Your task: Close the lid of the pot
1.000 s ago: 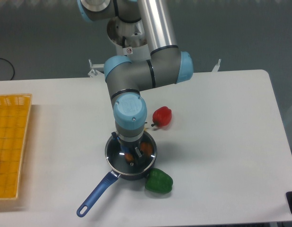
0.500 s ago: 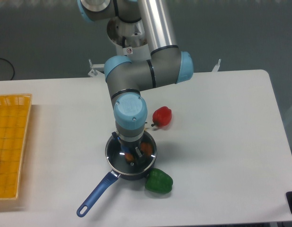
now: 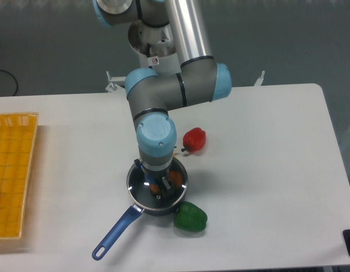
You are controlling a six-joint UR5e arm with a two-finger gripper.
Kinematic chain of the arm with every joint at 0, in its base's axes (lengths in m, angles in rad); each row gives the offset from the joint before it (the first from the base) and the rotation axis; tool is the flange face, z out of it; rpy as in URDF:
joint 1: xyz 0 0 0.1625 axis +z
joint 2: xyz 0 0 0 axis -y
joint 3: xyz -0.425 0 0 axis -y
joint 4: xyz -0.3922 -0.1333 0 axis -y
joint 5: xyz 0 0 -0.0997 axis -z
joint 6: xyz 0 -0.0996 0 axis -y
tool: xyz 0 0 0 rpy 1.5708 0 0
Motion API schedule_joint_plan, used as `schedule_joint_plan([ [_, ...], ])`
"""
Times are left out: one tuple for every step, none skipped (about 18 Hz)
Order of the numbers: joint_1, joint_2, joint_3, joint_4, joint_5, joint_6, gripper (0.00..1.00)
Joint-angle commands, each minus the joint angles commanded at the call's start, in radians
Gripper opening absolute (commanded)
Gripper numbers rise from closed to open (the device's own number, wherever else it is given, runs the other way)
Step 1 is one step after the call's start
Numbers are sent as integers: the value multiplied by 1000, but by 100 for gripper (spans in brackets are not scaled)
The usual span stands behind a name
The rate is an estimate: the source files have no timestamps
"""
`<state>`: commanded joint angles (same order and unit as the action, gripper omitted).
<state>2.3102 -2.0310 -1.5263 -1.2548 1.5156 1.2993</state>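
Note:
My gripper points down over the dark round pan, its two dark fingers spread apart and open. The arm hides the pan's back part. A long blue handle runs from the pan toward the front left. Inside the pan's outline show orange-brown patches and something blue between the fingers. No separate lid can be made out, and whether the fingertips touch anything is unclear.
A green pepper-like object lies against the pan's front right. Behind the pan, to the right of the arm, is a red one. A yellow crate stands at the left edge, and a black object at the right edge.
The arm has sunk very slightly, most visibly at its upper joints. The pan and the objects around it have stayed where they were.

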Motion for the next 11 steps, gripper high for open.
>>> schedule_joint_plan([
  [0, 0, 0, 0, 0, 0, 70],
  [0, 0, 0, 0, 0, 2, 73],
  [-2, 0, 0, 0, -2, 3, 75],
  [0, 2, 0, 0, -2, 3, 76],
  [0, 2, 2, 0, -2, 5, 82],
  [0, 6, 2, 0, -3, 9, 91],
  [2, 14, 3, 2, -3, 11, 98],
  [3, 20, 3, 8, -3, 11, 99],
  [3, 32, 3, 17, -3, 12, 100],
  [5, 44, 3, 24, -3, 12, 100],
  [6, 54, 3, 31, -3, 12, 100],
])
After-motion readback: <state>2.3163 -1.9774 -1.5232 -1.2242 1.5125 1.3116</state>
